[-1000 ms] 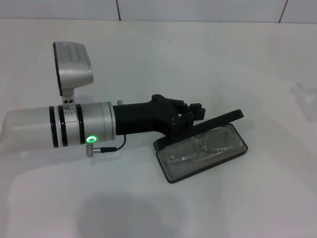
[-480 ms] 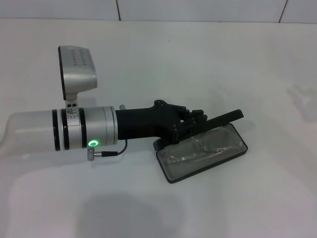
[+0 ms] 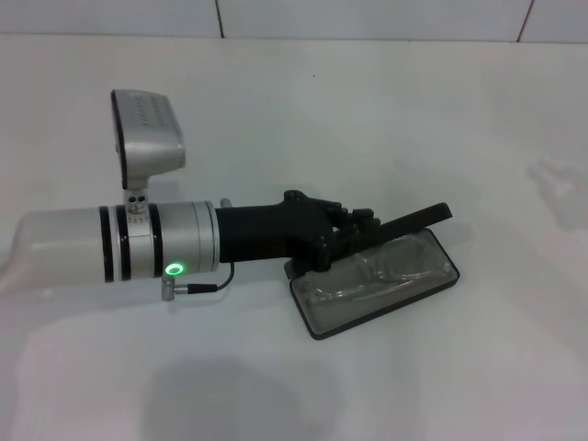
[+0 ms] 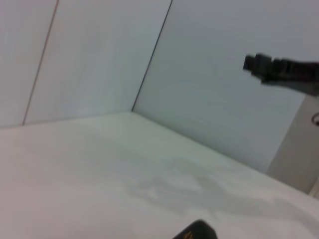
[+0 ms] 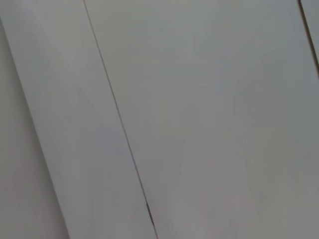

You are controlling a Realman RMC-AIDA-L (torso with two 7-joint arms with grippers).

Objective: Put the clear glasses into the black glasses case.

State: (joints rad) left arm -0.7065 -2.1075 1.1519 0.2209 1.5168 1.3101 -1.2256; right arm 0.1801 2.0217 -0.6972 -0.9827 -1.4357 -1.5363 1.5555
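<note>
The black glasses case point(image 3: 323, 327) lies open on the white table, right of centre in the head view. Its grey-lined tray faces up and its lid point(image 3: 418, 219) slants up behind it. The clear glasses point(image 3: 381, 271) lie inside the tray. My left gripper point(image 3: 361, 223) reaches in from the left and sits low at the back left edge of the case, against the near end of the lid. A black corner of the lid point(image 4: 197, 231) with gold lettering shows in the left wrist view. My right gripper shows at the upper right of the left wrist view.
White table surface point(image 3: 413, 110) runs all around the case, with a tiled wall at the back. My right gripper point(image 4: 279, 69) shows far off in the left wrist view. The right wrist view shows only bare wall panels point(image 5: 199, 119).
My left arm has shifted slightly right and its wrist has turned. The gripper has sunk lower against the case's back edge. Case and glasses have stayed in place.
</note>
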